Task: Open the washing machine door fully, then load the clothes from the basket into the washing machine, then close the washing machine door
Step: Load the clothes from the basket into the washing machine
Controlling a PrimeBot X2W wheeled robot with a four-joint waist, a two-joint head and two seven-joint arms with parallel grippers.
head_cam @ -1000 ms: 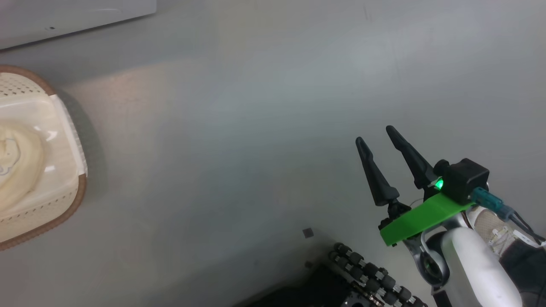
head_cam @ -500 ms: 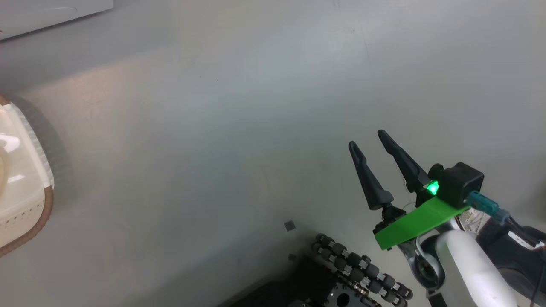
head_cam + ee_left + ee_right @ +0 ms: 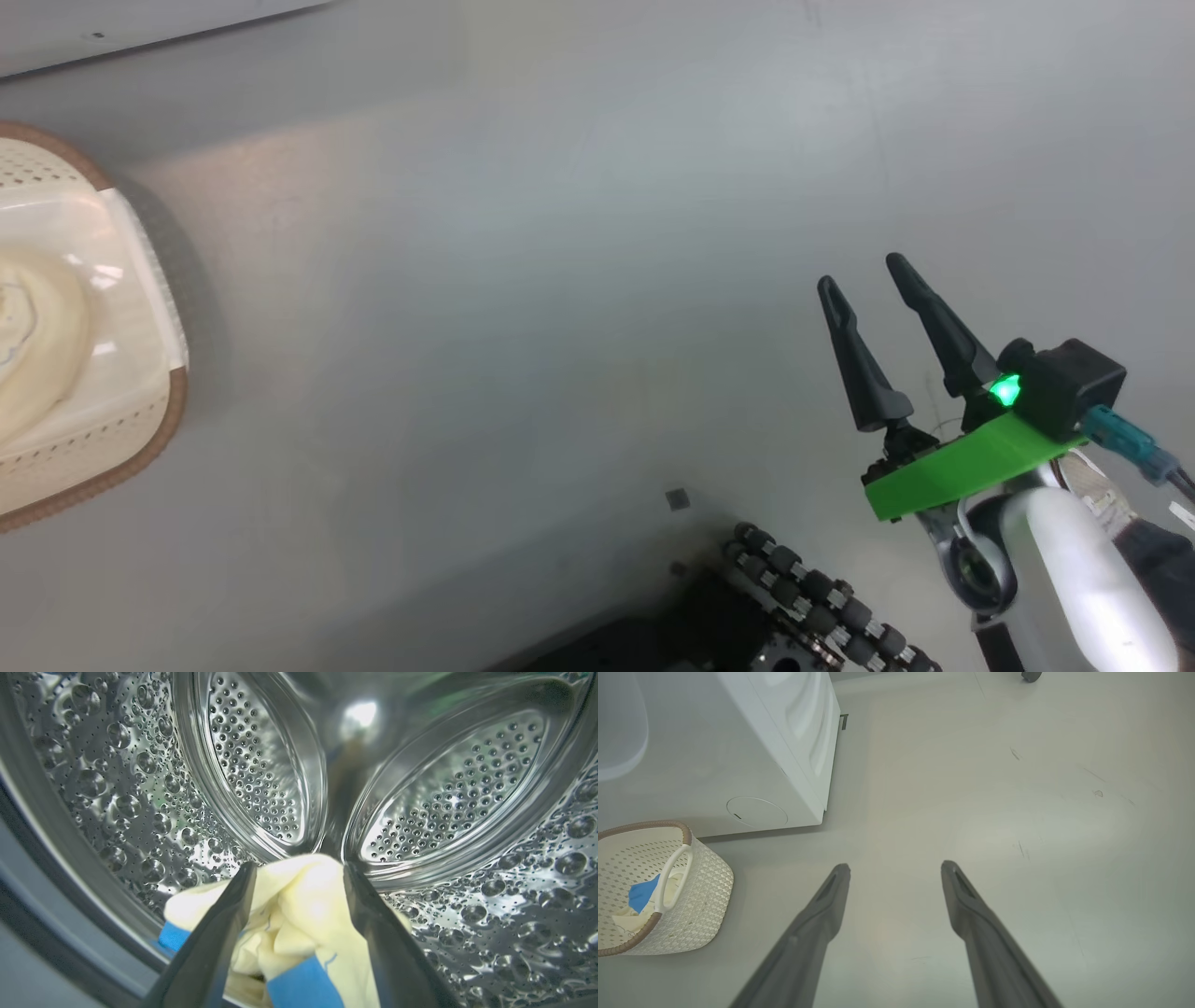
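Observation:
Inside the washing machine's steel perforated drum (image 3: 448,802), my left gripper (image 3: 296,870) is open. A cream garment with blue patches (image 3: 303,914), part of the clothes, lies loose between its spread fingers on the drum's lower wall. More cream clothes (image 3: 37,355) lie in the basket (image 3: 140,448) at the head view's left edge. The right wrist view shows this basket (image 3: 696,896) on the floor before the white washing machine (image 3: 691,756), with cream and blue fabric (image 3: 642,893) in it. My right gripper (image 3: 861,269) hangs open over bare floor, nothing between its fingers (image 3: 971,924). The washing machine door is out of view.
The washer's white base (image 3: 140,23) runs along the head view's top left. My own wheeled base with black rollers (image 3: 812,597) sits at the bottom. A blurred pale rounded shape (image 3: 616,723) fills the right wrist view's top left corner. Grey floor spreads to the right.
The head camera swung, so the basket slid towards the left edge and came back. The right gripper stays open in much the same pose.

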